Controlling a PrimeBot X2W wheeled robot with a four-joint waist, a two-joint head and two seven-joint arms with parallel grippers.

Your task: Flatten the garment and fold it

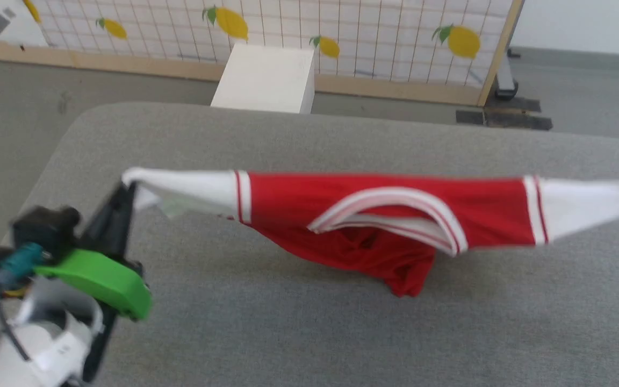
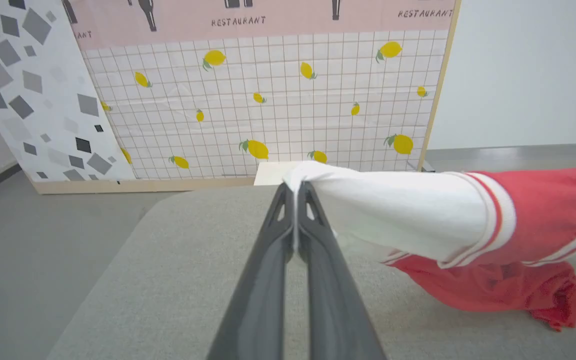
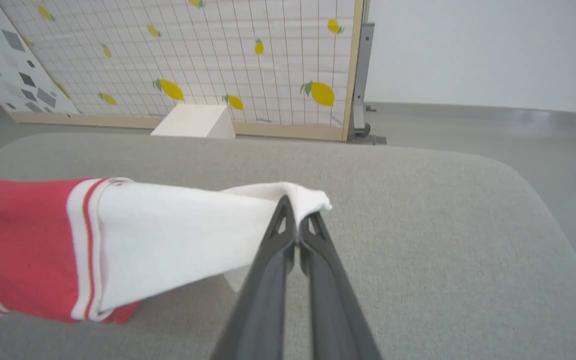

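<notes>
The garment hangs stretched in a line above the grey table, crossing it from the left side to the right. It is red through the middle and white at both ends, with a thin band of red and white stripes where each white part meets the red. A striped white neckband curves open across its middle. Below that, the loose red cloth sags in a crumpled bunch, and its lowest fold reaches down to the table top near the centre.

The left tool is pinched together on the tip of one white end, above the table's left side. The right tool is clamped the same way on the other white end, above the table's right side, and a little white cloth pokes out past its fingertips.
</notes>
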